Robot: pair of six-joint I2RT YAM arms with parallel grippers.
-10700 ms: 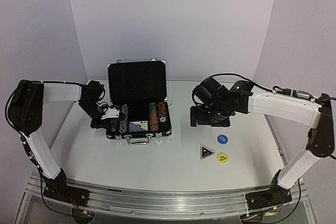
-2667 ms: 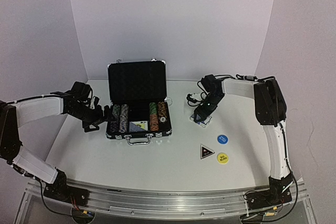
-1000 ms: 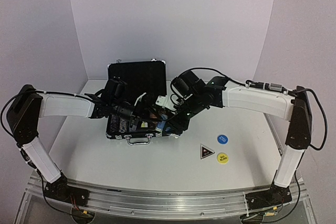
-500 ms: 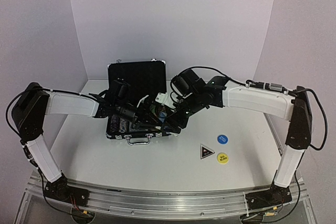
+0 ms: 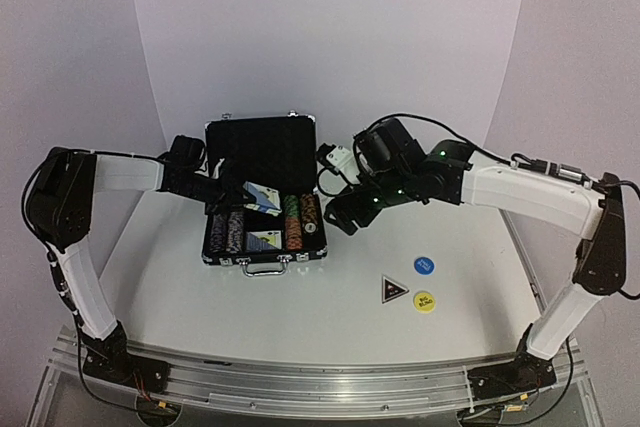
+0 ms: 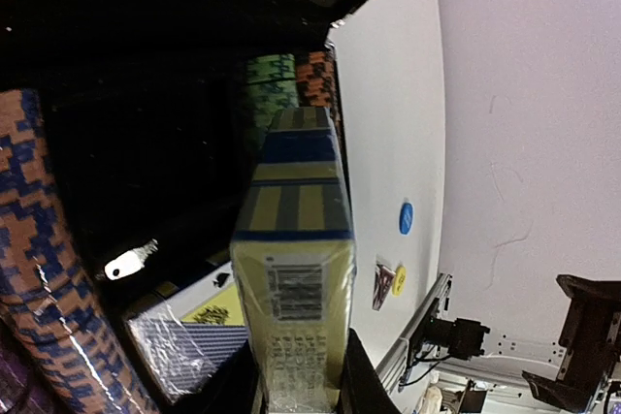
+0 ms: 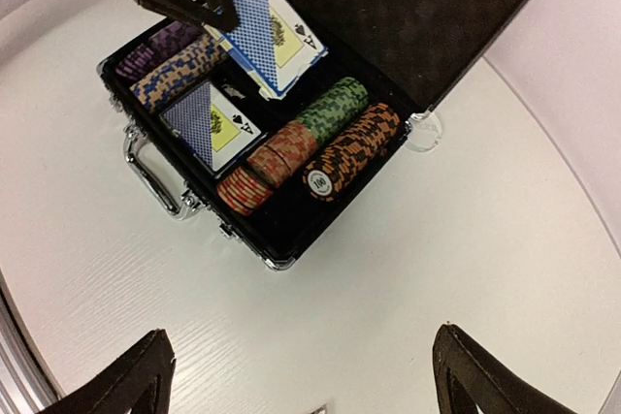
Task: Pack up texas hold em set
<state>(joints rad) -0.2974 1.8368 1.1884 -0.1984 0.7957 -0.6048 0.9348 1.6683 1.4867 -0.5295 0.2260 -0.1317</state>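
Note:
The black silver-trimmed case [image 5: 262,150] stands open with its lid upright. It holds rows of striped chips [image 5: 298,219] and one blue card deck [image 5: 264,240]. My left gripper [image 5: 243,193] is shut on a second blue card deck [image 5: 265,198] and holds it above the case's middle. In the left wrist view that deck [image 6: 292,269] sits between my fingers. My right gripper [image 5: 341,218] is open and empty, just right of the case. The right wrist view shows the held deck [image 7: 268,32] and the case [image 7: 454,9].
A blue round button [image 5: 424,265], a yellow round button [image 5: 425,301] and a black triangular marker [image 5: 393,290] lie on the white table right of the case. A small clear round piece [image 7: 424,130] lies by the case's right side. White walls enclose the table.
The card deck is now in my left gripper, lifted above the case and drawn to the left. My right gripper has let go, opened and pulled back to the right.

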